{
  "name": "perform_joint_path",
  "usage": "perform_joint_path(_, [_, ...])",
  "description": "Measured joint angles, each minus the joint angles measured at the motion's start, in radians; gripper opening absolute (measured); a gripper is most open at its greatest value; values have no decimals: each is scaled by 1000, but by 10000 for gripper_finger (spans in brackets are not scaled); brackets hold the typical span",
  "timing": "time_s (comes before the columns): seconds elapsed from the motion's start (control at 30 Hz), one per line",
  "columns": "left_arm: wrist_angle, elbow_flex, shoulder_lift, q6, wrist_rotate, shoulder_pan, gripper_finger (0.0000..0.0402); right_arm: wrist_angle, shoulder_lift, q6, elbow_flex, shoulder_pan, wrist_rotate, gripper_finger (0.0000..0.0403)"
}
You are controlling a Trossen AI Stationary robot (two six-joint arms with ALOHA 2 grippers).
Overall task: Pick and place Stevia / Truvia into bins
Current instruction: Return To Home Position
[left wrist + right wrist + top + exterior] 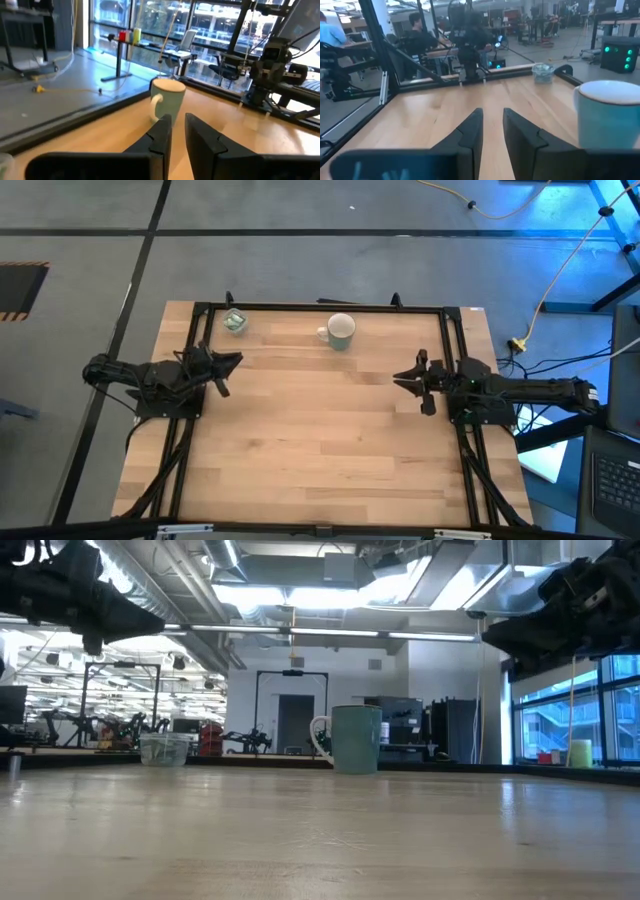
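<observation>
The pale green mug [341, 330] stands upright near the table's far edge, with its handle toward the left. It also shows in the low view [356, 738] and in both wrist views [167, 100] [610, 115]. The clear plastic cup [235, 321] [166, 748] [542, 72] stands at the far left and holds green-and-white bits. No loose sachet shows on the table. My left gripper [238, 360] [177, 120] hovers at the left side and points toward the mug. My right gripper [397, 377] [492, 112] hovers at the right side and points left. The fingers of both are a narrow gap apart and hold nothing.
A black frame [320, 306] runs around the wooden tabletop [320, 440]. Bare wood lies between the two arms and toward the near edge. Both arms hang well above the tabletop in the low view. People sit at desks beyond the table in the right wrist view.
</observation>
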Motion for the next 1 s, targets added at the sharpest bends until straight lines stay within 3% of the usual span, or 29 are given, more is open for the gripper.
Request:
perform_joint_path(0.2, [96,-81,0,-48,33,-9,47,-16,-51,-3,0,0,1,79])
perform_joint_path(0.4, [234,-123,0,30,56,-8,47,-18,-63,1,0,0,1,79])
perform_joint_path(0.63, [228,-124,8,54,84,-8,47,1,-64,-25,0,0,0,79])
perform_joint_path(1.0, [223,-124,8,168,365,-8,47,-9,-104,-35,0,0,0,79])
